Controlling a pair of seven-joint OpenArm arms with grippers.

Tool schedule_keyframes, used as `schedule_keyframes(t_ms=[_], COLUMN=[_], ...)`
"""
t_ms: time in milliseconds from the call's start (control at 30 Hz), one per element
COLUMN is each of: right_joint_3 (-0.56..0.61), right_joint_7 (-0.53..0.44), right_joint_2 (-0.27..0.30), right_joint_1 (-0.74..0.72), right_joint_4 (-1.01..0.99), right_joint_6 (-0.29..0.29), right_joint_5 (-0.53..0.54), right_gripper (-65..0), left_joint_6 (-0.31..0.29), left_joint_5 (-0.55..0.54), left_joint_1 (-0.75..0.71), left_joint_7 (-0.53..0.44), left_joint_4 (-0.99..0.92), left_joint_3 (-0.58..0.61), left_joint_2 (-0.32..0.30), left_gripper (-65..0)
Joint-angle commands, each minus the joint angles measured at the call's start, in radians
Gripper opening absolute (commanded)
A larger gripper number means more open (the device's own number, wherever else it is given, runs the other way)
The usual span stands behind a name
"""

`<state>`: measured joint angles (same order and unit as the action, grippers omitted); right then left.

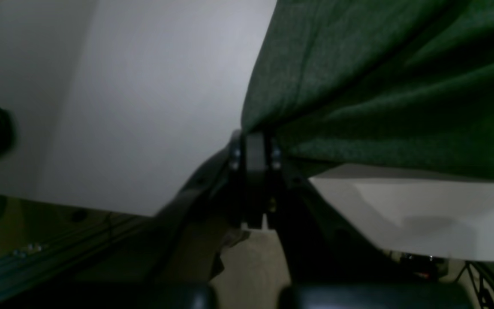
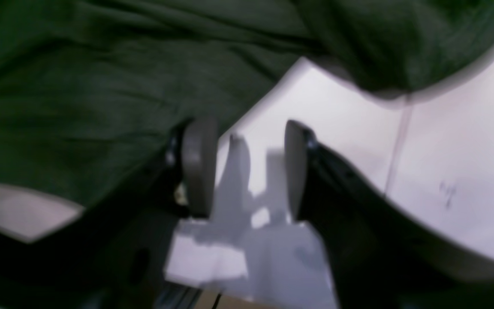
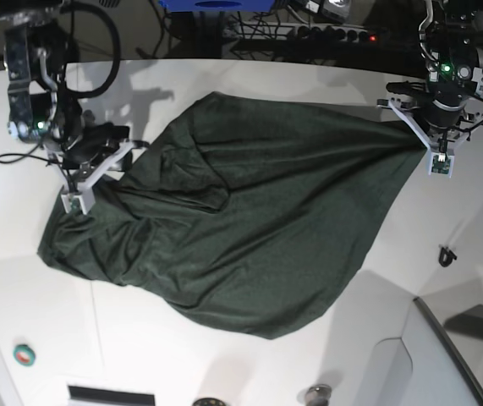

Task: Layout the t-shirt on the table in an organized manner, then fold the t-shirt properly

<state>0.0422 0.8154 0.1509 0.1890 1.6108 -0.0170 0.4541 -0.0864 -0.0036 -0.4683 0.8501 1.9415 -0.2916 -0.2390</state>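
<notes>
The dark green t-shirt (image 3: 258,228) lies spread and wrinkled across the white table (image 3: 224,355), pulled out to a point at the right. My left gripper (image 3: 416,135) holds that point. In the left wrist view its fingers (image 1: 253,146) are shut on the t-shirt (image 1: 380,86), lifting the edge off the table (image 1: 144,107). My right gripper (image 3: 129,144) is at the shirt's left side. In the right wrist view, the right gripper (image 2: 247,165) is open with bare table (image 2: 444,150) between its pads, and the t-shirt (image 2: 79,86) lies against its left finger (image 2: 197,163).
A green tape roll (image 3: 24,355) sits near the front left corner. A small black object (image 3: 447,254) lies right of the shirt. Cables and a power strip (image 3: 334,34) run behind the table. The table's edge (image 1: 101,206) is close under the left gripper.
</notes>
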Motion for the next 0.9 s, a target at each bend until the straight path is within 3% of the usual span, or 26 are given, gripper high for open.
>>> schedule_keyframes(t_ms=[0, 100, 167, 533, 633, 867], right_joint_3=[-0.006, -0.011, -0.011, -0.003, -0.003, -0.011], right_joint_7=[-0.02, -0.023, -0.061, -0.469, -0.468, -0.416], right_joint_2=[0.016, 0.028, 0.036, 0.177, 0.192, 0.184], right_joint_1=[-0.036, -0.115, -0.158, -0.391, -0.389, -0.102], right_joint_4=[-0.019, -0.151, -0.237, -0.762, -0.72, -0.254], right_joint_6=[-0.007, -0.007, -0.007, -0.007, -0.007, -0.007], right_joint_5=[0.008, 0.008, 0.008, 0.008, 0.008, 0.015], right_gripper=[-45.6, -51.6, -52.4, -53.0, -53.0, -51.3], left_joint_6=[0.006, 0.006, 0.006, 0.006, 0.006, 0.006], left_joint_5=[0.007, 0.007, 0.007, 0.007, 0.007, 0.007], left_joint_1=[0.001, 0.006, 0.009, 0.003, 0.003, 0.004], left_joint_7=[-0.013, -0.013, -0.013, -0.013, -0.013, -0.013], left_joint_4=[0.019, 0.019, 0.019, 0.019, 0.019, 0.019], left_joint_3=[-0.005, -0.004, -0.008, -0.013, -0.013, -0.013], left_joint_2=[-0.012, -0.012, -0.012, -0.013, -0.013, -0.013], left_gripper=[-65.0, -65.0, -65.0, -65.0, -65.0, -65.0])
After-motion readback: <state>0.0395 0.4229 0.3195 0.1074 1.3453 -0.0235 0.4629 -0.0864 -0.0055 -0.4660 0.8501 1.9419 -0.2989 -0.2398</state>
